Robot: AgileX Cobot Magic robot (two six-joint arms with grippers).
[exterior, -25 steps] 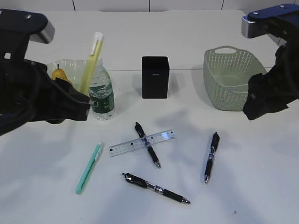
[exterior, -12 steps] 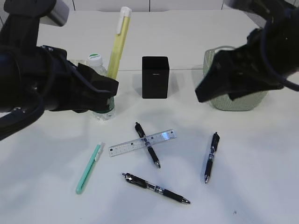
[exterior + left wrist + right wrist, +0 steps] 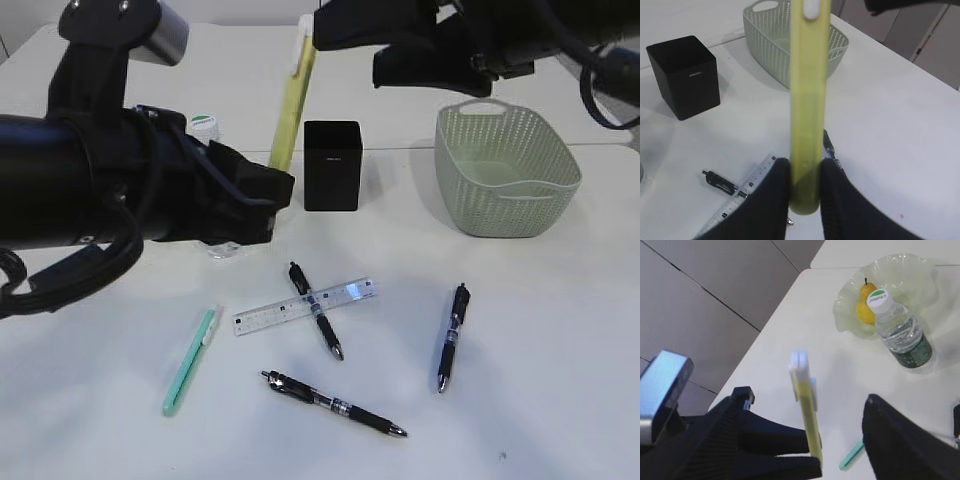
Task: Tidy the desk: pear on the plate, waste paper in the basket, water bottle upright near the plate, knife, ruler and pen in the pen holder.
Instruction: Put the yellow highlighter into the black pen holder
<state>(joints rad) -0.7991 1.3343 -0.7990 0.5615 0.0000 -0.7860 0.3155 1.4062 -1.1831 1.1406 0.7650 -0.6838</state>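
My left gripper [image 3: 805, 192] is shut on a yellow-green utility knife [image 3: 290, 100] and holds it upright, just left of the black pen holder [image 3: 331, 165]. It also shows in the left wrist view [image 3: 810, 100] and the right wrist view [image 3: 807, 415]. My right gripper [image 3: 805, 435] is open, close to the knife's top, with nothing in it. The pear [image 3: 865, 302] lies on the glass plate [image 3: 910, 275]. The water bottle [image 3: 900, 332] stands upright beside the plate. A ruler [image 3: 305, 305], three black pens [image 3: 316, 310] [image 3: 452, 335] [image 3: 335, 403] and a teal knife [image 3: 190, 360] lie on the desk.
A green basket [image 3: 505, 170] stands at the right rear. No waste paper shows. My left arm [image 3: 100, 190] hides the plate in the exterior view. My right arm [image 3: 450, 40] reaches across the top of that view.
My left gripper has carried the yellow-green knife to the right, up to the pen holder. My right arm has swung from the right side to the top middle, close to the knife's top.
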